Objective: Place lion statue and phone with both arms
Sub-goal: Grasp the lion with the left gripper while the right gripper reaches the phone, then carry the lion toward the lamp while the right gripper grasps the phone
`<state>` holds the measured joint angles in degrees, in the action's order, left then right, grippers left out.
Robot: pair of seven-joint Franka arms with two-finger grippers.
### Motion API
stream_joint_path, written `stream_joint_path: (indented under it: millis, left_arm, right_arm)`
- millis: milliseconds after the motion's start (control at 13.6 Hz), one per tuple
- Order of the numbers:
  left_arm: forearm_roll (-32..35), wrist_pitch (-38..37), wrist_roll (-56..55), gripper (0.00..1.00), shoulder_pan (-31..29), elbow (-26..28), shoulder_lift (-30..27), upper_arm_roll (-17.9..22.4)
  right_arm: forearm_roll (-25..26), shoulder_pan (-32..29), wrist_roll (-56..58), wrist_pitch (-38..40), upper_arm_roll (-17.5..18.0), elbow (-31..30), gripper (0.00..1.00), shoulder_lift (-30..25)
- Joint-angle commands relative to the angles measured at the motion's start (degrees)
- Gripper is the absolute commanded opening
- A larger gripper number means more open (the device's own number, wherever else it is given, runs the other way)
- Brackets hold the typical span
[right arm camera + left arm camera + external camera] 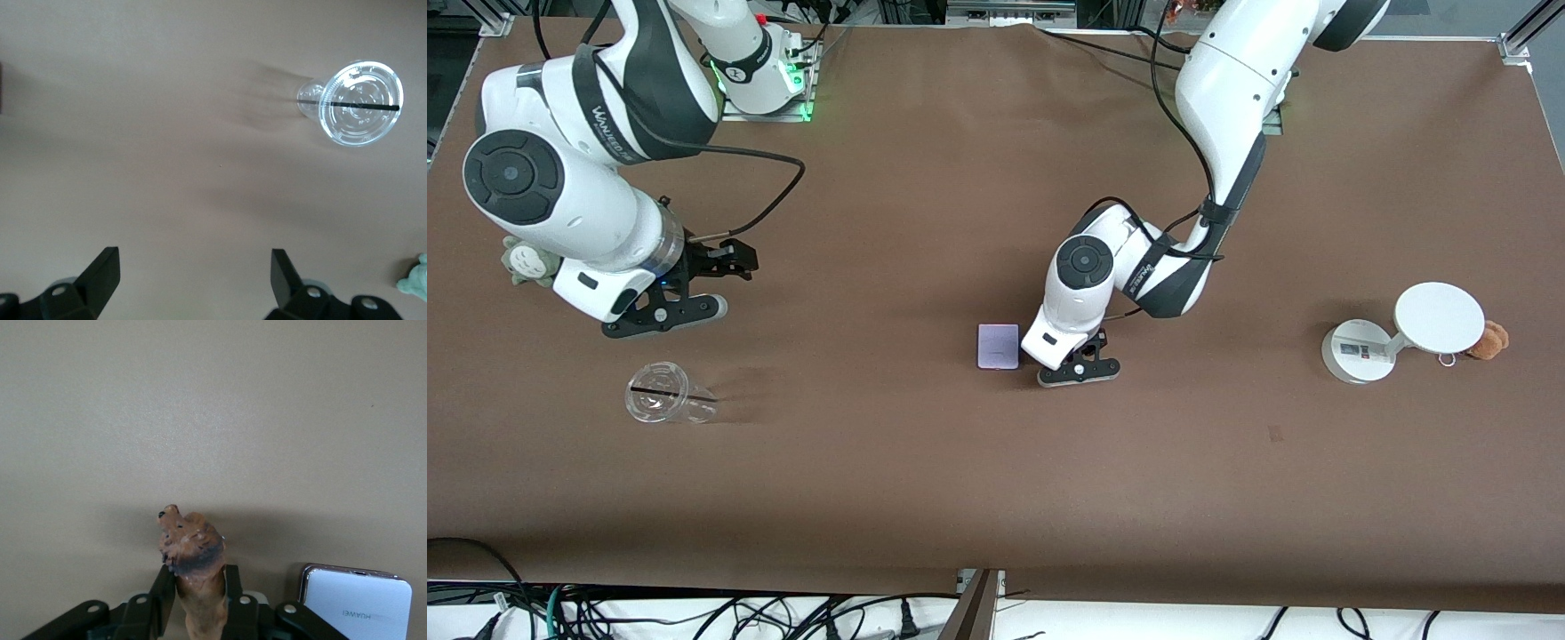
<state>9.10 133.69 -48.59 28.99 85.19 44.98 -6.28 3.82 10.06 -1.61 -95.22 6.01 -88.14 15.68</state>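
My left gripper (1079,369) is low over the middle of the table, right beside the phone (998,346), a flat pale lavender rectangle lying on the table. In the left wrist view this gripper (195,579) is shut on the lion statue (193,547), a small brown figurine with a darker band that sticks out past the fingertips, and the phone (357,605) lies close by. The arm's hand hides the lion statue in the front view. My right gripper (685,289) (193,257) is open and empty, above bare table toward the right arm's end.
A clear plastic cup (663,393) (357,103) stands upright, nearer the front camera than the right gripper. A grey-green plush (529,262) (415,283) sits under the right arm. A white round-based stand (1396,338) and a tan plush (1489,340) are at the left arm's end.
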Motion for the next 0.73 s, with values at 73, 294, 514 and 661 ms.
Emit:
stream_joint_path:
  millis: [73, 294, 514, 661]
  left_arm:
    - [2.0, -0.1, -1.5, 0.0, 0.7, -1.4, 0.5, 0.7]
    - [2.0, -0.3, 0.5, 0.0, -1.1, -1.4, -1.1, 0.8]
    - [1.8, -2.3, 8.2, 0.0, -6.1, -0.6, -5.1, 0.3]
    - [1.2, -3.7, 12.5, 0.0, -9.2, 0.0, -6.9, 0.0]
  right_arm:
    - [0.2, 0.1, 0.9, 0.4, 0.1, 1.4, 1.0, 0.5]
    - [-2.7, 0.4, -1.4, 0.4, 0.1, 1.7, 1.0, 0.8]
    - [-3.7, 3.1, -8.4, 0.3, 0.2, 2.3, 1.0, 1.3]
    - [-3.8, 6.0, -13.7, 0.1, 0.2, 4.2, 1.0, 3.2]
